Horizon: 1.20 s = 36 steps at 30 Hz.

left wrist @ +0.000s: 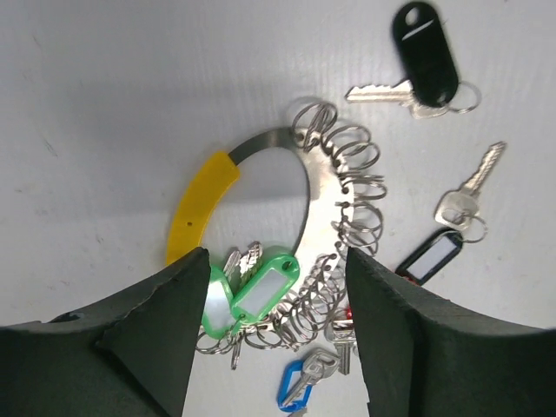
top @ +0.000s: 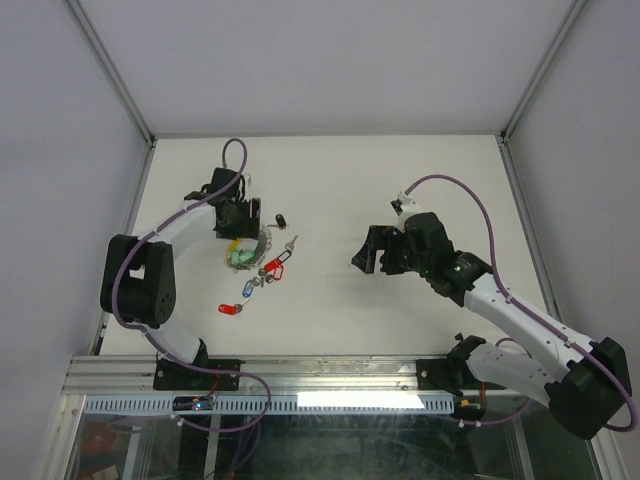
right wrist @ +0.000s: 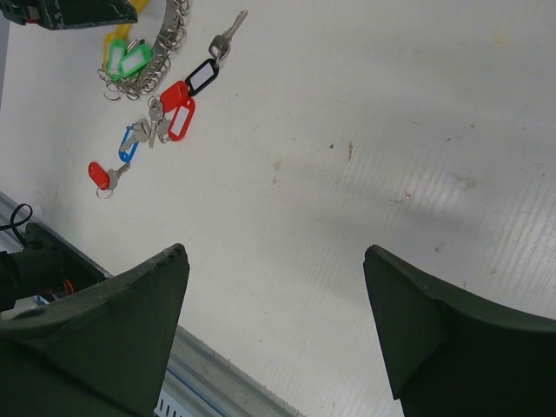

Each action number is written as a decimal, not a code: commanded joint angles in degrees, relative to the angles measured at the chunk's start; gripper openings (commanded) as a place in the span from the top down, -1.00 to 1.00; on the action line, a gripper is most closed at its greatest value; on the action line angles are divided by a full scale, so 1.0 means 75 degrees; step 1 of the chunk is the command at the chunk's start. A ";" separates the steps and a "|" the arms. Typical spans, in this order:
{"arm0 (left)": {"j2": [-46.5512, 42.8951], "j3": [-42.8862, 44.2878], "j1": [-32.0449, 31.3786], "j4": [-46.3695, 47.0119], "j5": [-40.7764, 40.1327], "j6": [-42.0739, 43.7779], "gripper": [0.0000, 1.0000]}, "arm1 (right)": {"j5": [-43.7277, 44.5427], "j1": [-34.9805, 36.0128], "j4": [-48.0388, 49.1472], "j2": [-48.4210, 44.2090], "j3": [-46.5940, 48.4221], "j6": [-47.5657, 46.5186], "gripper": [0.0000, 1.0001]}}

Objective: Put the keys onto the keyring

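left end effector (left wrist: 276, 269): spread, straddling keyring (left wrist: 320, 187), toward table (top: 400, 180) left edge | keys (right wrist: 169, 117): clustered beside it | right end effector (right wrist: 276, 256): spread, well apart, right of centre

We see two arms built alike. The left arm (top: 165, 240), at the left of the overhead frame, and the right arm (top: 520, 310), at lower right, each have smooth white shells between bulky black joint housings. A thin purple cable (top: 234, 146) loops along the left one, and a second purple lead (top: 478, 200) runs along the right. A small green light (top: 458, 267) glows on the right arm's black wrist. The left gripper (top: 240, 228) and right gripper (top: 380, 262) are black. Up close, we find the left fingers (left wrist: 148, 339) matte black, broad and wedge-shaped with roughly cut edges. The right fingers (right wrist: 104, 339) look dark greenish-grey.
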 commanded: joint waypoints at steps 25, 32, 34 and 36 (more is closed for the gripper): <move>0.1585 0.2059 0.0337 0.0290 0.1214 0.0898 0.21 | 0.0033 -0.0031 0.0171 -0.0013 0.0241 -0.0335 -0.71; 0.1821 0.2118 0.0338 0.0277 0.1430 0.0933 0.30 | 0.0044 -0.0036 0.0176 0.0018 0.0255 -0.0368 -0.72; 0.1874 0.2134 0.0338 0.0277 0.1479 0.0933 0.33 | 0.0057 -0.0031 0.0192 0.0030 0.0253 -0.0371 -0.72; 0.1920 0.2142 0.0331 0.0278 0.1525 0.0934 0.36 | 0.0056 -0.0030 0.0186 0.0036 0.0242 -0.0371 -0.73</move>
